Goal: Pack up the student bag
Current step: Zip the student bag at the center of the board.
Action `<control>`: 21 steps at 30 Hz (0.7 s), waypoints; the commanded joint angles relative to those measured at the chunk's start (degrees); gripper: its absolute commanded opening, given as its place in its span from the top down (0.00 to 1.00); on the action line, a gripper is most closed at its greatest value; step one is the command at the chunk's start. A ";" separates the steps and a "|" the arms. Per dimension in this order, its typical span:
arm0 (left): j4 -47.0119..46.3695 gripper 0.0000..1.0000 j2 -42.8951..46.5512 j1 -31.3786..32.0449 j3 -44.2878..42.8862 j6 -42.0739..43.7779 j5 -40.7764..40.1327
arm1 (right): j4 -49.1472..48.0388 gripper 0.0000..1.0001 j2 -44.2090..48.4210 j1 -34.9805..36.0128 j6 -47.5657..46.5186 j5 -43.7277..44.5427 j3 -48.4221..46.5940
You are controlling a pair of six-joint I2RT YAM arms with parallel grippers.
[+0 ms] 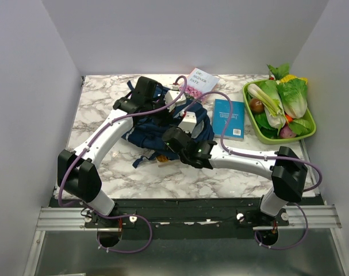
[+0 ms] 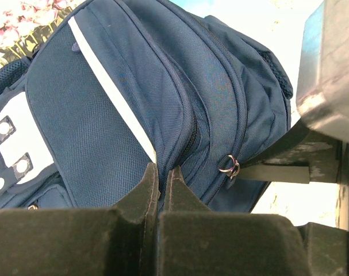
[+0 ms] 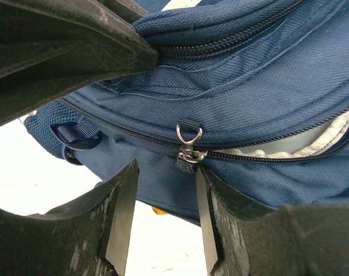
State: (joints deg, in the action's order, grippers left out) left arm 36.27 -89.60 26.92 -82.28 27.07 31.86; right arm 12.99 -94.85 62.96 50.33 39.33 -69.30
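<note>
Half-open, the right jaws flank the zip pull (image 3: 189, 153) on the bag (image 3: 266, 86); the left jaws are shut, tips at its fabric.

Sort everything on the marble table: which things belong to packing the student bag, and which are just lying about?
Job in hand: large navy blue fabric backpack; probably also the teal paperback book and the white-and-pink paperback book near it.
Lying about: green plastic tray of vegetables.

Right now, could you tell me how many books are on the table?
2: a white book behind the student bag, a blue book right of it. Others may be hidden.
</note>
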 commanded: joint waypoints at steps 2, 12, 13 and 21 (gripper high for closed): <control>-3.31 1.00 2.59 0.51 -2.27 -1.84 1.54 | -0.95 0.49 -3.32 -0.82 -0.14 1.36 -2.42; -2.96 1.00 4.35 0.51 0.01 -1.67 3.73 | -0.95 0.67 -3.94 -1.35 -1.11 4.26 -2.42; -2.96 1.00 4.26 0.51 0.28 -1.76 4.00 | -0.95 0.70 -3.68 -1.52 -1.11 4.52 -2.16; -3.31 1.00 5.40 0.51 2.74 -0.53 3.39 | -0.78 0.99 -1.22 -1.61 -1.11 4.35 -0.05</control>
State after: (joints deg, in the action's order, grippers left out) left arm 36.16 -87.83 26.70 -80.36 27.00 31.88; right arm 13.45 -97.95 61.91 48.45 41.32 -70.65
